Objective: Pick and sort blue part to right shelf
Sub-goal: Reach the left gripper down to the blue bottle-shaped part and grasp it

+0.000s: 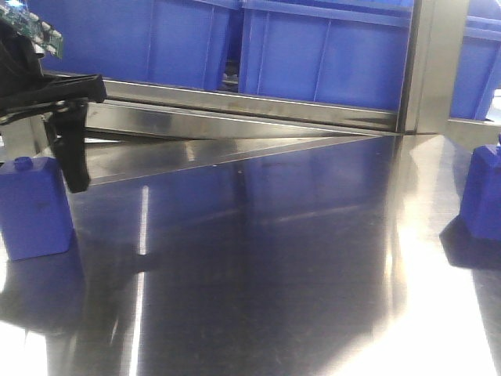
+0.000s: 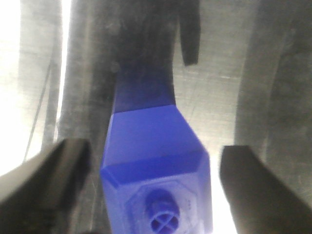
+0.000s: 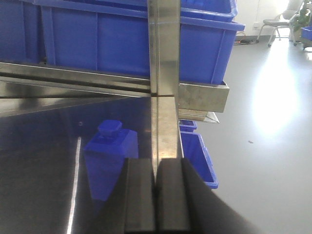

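A blue part (image 1: 35, 205), a block with a small cap on top, stands on the steel table (image 1: 258, 266) at the far left. My left gripper (image 2: 153, 190) is open and straddles this part (image 2: 156, 170), with a gap to each finger. One of its fingers (image 1: 72, 153) hangs just right of the part. A second blue part (image 1: 481, 192) stands at the right edge. It also shows in the right wrist view (image 3: 111, 151), ahead and left of my right gripper (image 3: 156, 195), which is shut and empty. The right gripper is out of the front view.
Large blue bins (image 1: 321, 51) sit on a steel shelf rail (image 1: 235, 110) behind the table. A vertical steel post (image 3: 165, 73) stands straight ahead of my right gripper. A blue bin (image 3: 200, 156) sits on the floor beyond the table's right edge.
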Tool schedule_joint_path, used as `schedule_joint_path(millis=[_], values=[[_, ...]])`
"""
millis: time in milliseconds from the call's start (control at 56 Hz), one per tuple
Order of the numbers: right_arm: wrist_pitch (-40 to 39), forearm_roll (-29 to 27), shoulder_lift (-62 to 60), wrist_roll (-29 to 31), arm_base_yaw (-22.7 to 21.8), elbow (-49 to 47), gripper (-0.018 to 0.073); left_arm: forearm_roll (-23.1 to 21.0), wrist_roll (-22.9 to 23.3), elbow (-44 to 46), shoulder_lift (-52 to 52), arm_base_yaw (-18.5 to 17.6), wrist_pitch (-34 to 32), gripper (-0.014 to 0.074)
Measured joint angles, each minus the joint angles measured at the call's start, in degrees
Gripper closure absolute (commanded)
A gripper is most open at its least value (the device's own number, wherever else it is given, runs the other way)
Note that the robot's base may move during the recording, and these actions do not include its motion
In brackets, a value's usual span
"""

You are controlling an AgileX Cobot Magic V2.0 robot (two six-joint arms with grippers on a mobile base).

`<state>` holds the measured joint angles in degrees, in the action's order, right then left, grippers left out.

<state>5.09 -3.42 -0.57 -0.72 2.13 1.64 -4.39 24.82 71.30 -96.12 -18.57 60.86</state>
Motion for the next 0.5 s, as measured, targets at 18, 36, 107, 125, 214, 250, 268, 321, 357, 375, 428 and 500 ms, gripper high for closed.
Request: schedule_joint_path(millis=[18,36,107,125,214,250,268,321,357,375,428,500], values=[[0.0,0.0,0.0,0.0,0.0,0.0,0.051,0.0,0.0,0.0,0.0,0.0,0.01,0.0211],[0.0,0.0,0.0,0.0,0.0,0.0,0.051,0.0,0.0,0.0,0.0,0.0,0.1,0.0232],[0.0,0.0,0.0,0.0,0.0,0.0,0.051,0.0,0.0,0.0,0.0,0.0,0.4,0.0285],[0.0,0.0,0.0,0.0,0.0,0.0,0.051,0.0,0.0,0.0,0.0,0.0,0.45,0.0292],[0.0,0.0,0.0,0.0,0.0,0.0,0.051,0.11,0.0,0.02,0.0,0.0,0.54,0.0314],[0.0,0.0,0.0,0.0,0.0,0.0,0.051,0.11,0.0,0.02,0.0,0.0,0.54,0.0314],[0.0,0.0,0.0,0.0,0.0,0.0,0.051,0.11,-0.1,0.02,0.0,0.0,0.54,0.0314],[0.0,0.0,0.0,0.0,0.0,0.0,0.051,0.11,-0.84,0.24,0.0,0.0,0.58,0.0314],[0.0,0.0,0.0,0.0,0.0,0.0,0.051,0.11,-1.15,0.36,0.0,0.0,0.68,0.0314],[0.0,0.0,0.0,0.0,0.0,0.0,0.051,0.22,-1.59,0.45,0.0,0.0,0.68,0.0314],[0.0,0.0,0.0,0.0,0.0,0.0,0.051,0.45,-2.28,0.78,0.42,-0.3,0.57,0.0314],[0.0,0.0,0.0,0.0,0.0,0.0,0.051,1.71,-2.84,1.21,2.01,-0.91,-0.24,0.0314]])
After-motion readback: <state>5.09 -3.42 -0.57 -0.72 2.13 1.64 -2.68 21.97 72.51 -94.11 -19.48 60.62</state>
